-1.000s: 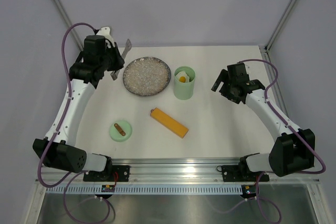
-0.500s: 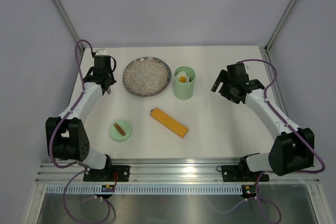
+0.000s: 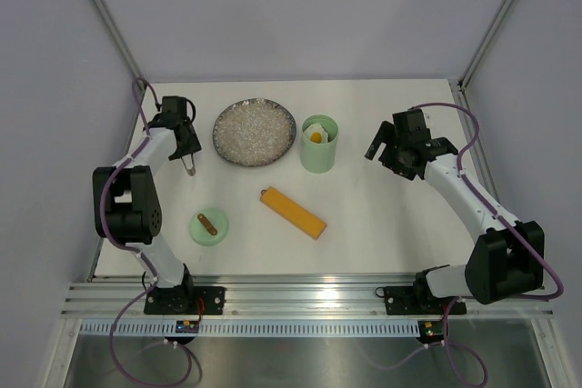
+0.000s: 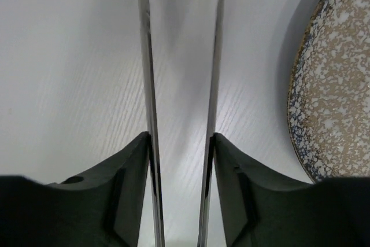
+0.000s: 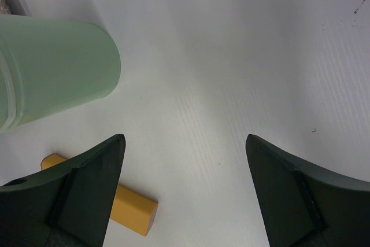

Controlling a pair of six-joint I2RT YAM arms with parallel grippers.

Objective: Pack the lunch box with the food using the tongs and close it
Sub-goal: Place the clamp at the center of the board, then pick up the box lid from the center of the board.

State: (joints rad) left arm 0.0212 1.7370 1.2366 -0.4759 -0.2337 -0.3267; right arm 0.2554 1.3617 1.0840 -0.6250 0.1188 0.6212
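Note:
The mint-green lunch box (image 3: 319, 154) stands upright just right of the plate, with cream and orange food (image 3: 316, 136) inside; its side also shows in the right wrist view (image 5: 52, 67). Its round green lid (image 3: 209, 225) lies apart at the front left of the table. My left gripper (image 3: 183, 140) (image 4: 180, 136) is low over the table left of the plate. The slim metal tongs (image 4: 148, 85) (image 3: 189, 164) sit between its fingers, both arms pressing against the inner faces and standing spread. My right gripper (image 3: 380, 145) (image 5: 184, 138) hangs open and empty to the right of the lunch box.
A grey speckled plate (image 3: 255, 131) (image 4: 335, 85) with nothing on it lies between the left gripper and the lunch box. A long orange-yellow bar (image 3: 293, 213) (image 5: 130, 206) lies in the middle of the table, in front of the box.
My left arm has come down from a raised pose at the back left to the table beside the plate, bringing the tongs low. The right arm has not moved.

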